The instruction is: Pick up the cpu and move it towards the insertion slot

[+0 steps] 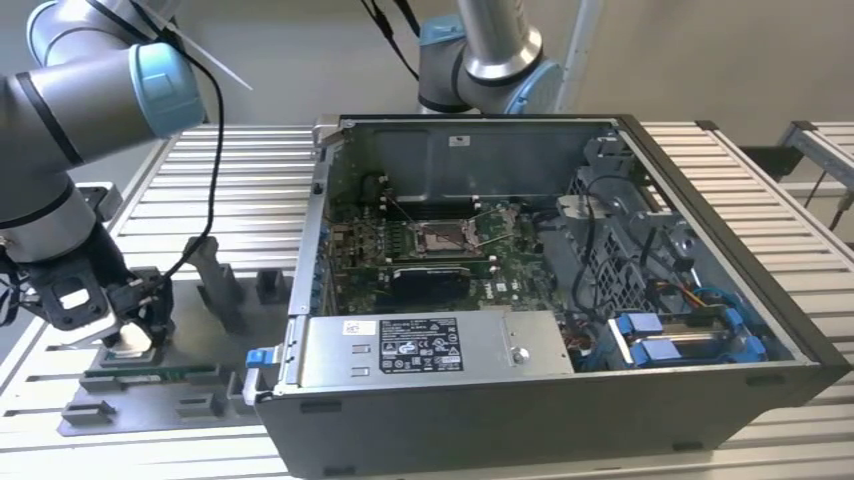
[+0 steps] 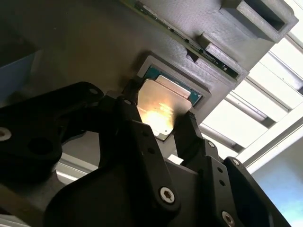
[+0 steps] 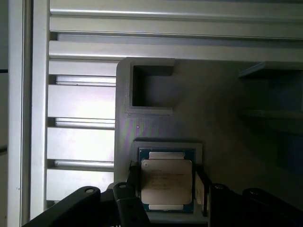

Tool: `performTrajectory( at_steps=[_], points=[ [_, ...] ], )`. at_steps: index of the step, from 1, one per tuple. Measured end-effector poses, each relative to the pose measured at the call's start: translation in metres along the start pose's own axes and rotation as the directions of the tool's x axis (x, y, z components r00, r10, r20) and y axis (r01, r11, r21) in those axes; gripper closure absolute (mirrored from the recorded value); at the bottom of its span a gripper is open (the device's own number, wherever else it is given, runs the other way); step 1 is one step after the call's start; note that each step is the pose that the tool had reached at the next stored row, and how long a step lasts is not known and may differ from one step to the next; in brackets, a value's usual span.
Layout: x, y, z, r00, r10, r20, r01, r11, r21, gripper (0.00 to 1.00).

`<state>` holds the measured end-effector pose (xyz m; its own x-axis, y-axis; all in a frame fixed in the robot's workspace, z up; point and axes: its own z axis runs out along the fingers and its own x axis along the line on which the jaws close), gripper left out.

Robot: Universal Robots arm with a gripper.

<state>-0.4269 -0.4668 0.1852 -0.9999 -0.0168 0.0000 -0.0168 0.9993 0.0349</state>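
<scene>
Tool (image 3: 167, 176) sat low over the cpu (image 3: 166, 182), black fingers (image 2: 189, 132) pinching it at two opp. edges, no gap visible in both wrist views. The cpu lay flat, lid up, seated in its pocket in the grey tray (image 3: 156, 123). It was nearly square, its slightly longer run parallel to the finger faces. Lid was brushed silvery metal w/ rounded corners and a glare spot in the second wrist view, w/ a green substrate rim showing round it. Tray was matte grey plastic w/ a fine layered texture and a square recess (image 3: 151, 87) near the cpu's pocket. In the exterior view the tray rested on a ribbed aluminium surface (image 1: 240, 180), to the exterior view's left of an open PC case (image 1: 534, 420). The insertion slot (image 1: 441, 238), a shiny metal frame on a green board (image 1: 514, 275), sat inside the case, well apart from cpu & tool.
</scene>
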Motion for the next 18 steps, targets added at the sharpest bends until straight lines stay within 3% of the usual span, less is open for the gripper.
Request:
performTrajectory(
  at_steps=[18],
  points=[
    [0.0001, 0.0009, -0.0275, 1.0, 0.0, -0.0003, 0.0, 1.0, 0.0002, 1.0]
  ],
)
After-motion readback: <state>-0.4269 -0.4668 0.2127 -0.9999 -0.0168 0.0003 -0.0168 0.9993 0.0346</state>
